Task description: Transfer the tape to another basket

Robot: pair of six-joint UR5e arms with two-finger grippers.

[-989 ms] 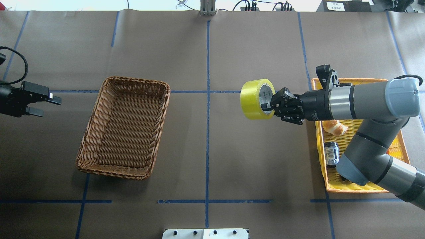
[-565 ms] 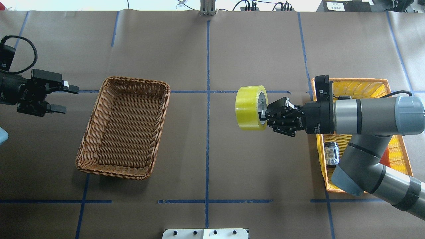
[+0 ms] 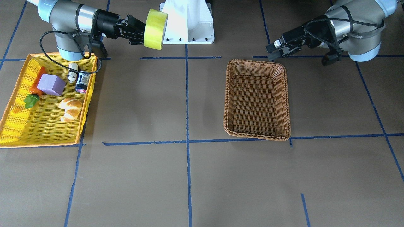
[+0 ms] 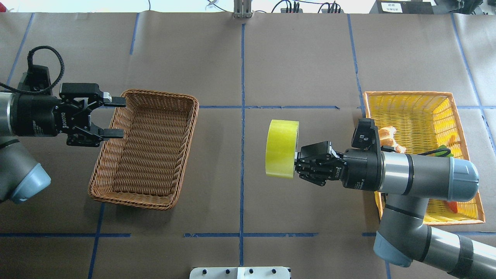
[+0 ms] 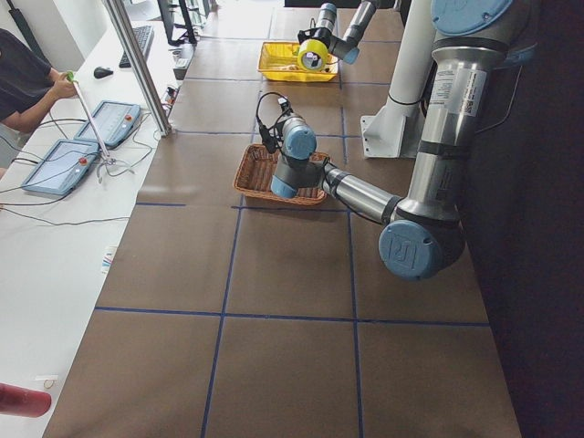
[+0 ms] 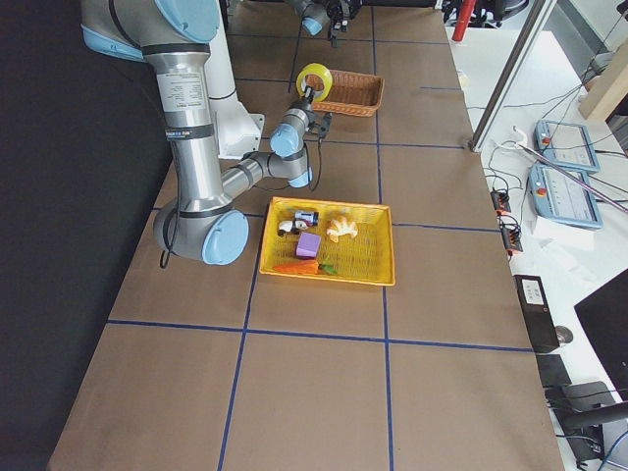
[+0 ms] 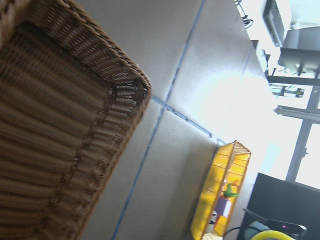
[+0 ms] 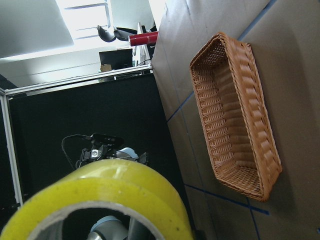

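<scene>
The right gripper (image 4: 296,162), clamped on the tape (image 4: 282,154), has carried it toward mid-table. The left gripper (image 4: 114,117), jaws apart, has reached the basket (image 4: 162,94), suggesting a handover.

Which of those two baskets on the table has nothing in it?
The brown wicker basket is the empty one: only its bare woven floor shows. The yellow plastic basket holds a croissant, a purple block and other small items.

One tape (image 4: 281,149), one wicker basket (image 4: 155,93), one yellow basket (image 4: 407,93), one croissant (image 3: 70,109)
</scene>
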